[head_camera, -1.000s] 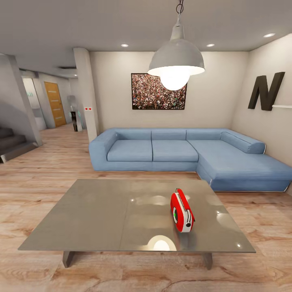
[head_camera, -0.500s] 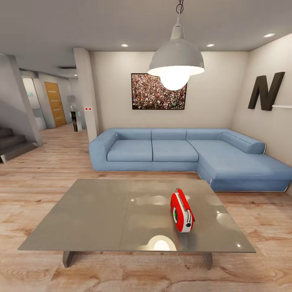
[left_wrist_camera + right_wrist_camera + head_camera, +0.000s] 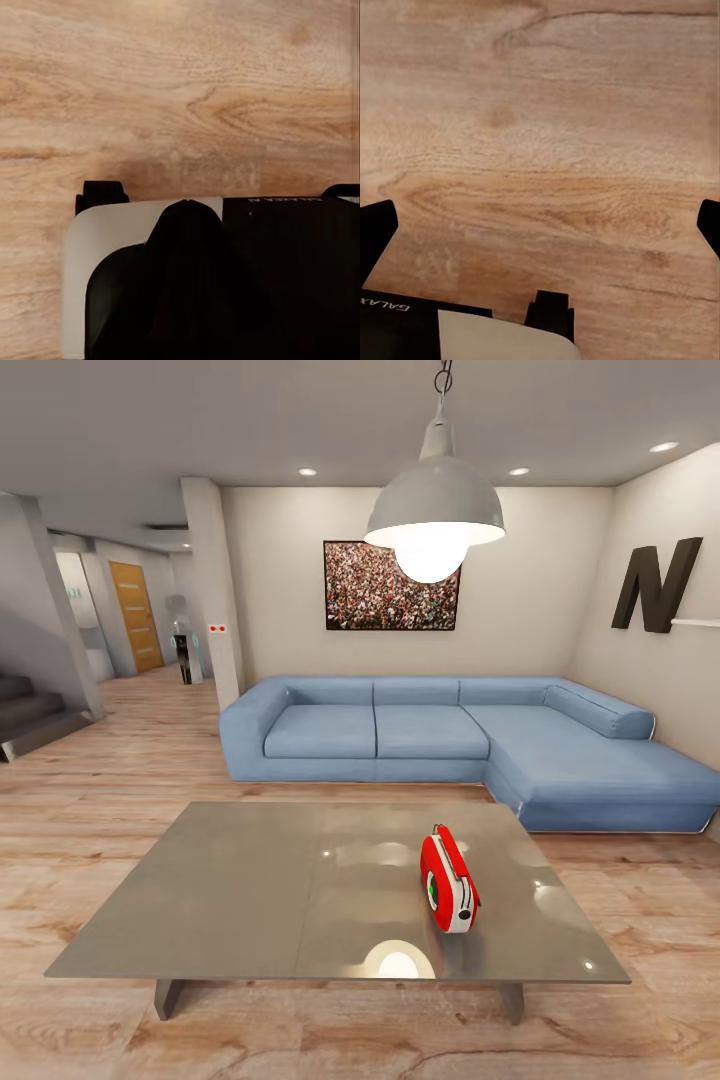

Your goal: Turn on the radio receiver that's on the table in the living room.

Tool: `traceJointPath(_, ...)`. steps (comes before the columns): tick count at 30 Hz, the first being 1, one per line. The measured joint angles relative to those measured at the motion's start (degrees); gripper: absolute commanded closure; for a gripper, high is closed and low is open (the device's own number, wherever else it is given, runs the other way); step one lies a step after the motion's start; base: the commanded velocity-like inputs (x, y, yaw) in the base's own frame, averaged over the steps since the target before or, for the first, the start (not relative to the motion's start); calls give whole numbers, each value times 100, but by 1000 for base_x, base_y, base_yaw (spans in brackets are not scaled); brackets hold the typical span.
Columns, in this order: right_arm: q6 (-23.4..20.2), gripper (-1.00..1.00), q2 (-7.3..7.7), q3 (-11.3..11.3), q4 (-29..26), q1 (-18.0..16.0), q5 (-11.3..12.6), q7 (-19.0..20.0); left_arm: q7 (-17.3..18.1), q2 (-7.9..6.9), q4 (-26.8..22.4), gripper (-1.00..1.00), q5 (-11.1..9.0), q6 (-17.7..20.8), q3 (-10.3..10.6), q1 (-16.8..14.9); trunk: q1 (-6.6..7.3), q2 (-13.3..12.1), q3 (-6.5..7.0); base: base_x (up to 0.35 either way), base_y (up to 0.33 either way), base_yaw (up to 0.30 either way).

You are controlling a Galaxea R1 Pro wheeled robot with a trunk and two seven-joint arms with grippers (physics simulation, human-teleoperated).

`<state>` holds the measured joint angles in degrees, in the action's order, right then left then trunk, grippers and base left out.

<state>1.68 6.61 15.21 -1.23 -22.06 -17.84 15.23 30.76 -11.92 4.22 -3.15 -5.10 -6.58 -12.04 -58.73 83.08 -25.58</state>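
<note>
The red radio receiver (image 3: 449, 883) with white sides stands upright on the right half of the low grey table (image 3: 250, 890), its dark dial turned toward the table's left. This is the living room, with the blue L-shaped sofa (image 3: 400, 730) behind the table. My right gripper (image 3: 540, 232) hangs open over bare wood floor, a black fingertip at each edge of the right wrist view. In the left wrist view a dark shape (image 3: 187, 247) lies over my own base, and I cannot make out the fingers' state there.
A grey dome pendant lamp (image 3: 434, 510) hangs above the table. A framed crowd picture (image 3: 391, 586) and a dark letter N (image 3: 655, 585) are on the walls. Stairs (image 3: 30, 715) and a hallway with a wooden door (image 3: 135, 615) lie to the left. Wood floor surrounds the table.
</note>
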Motion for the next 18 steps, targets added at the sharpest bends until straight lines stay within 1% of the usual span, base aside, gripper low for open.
traceJointPath(7, 56, -100, 1, 0, 0, 0, 0, -1, 0, 211, 0, 100, 0, 0, 0, 0, 0, 0, 0, 0, 0, 0)
traceJointPath(12, 61, -100, 1, 0, 0, 0, 0, -2, 0, 269, 0, 100, -1, 0, -1, 1, 0, 0, 0, 0, 0, 0)
traceJointPath(18, 61, -100, -1, 0, 0, 0, 0, 1, -2, 279, 0, 100, -2, 0, -1, 0, 0, 0, 0, 0, 0, 0)
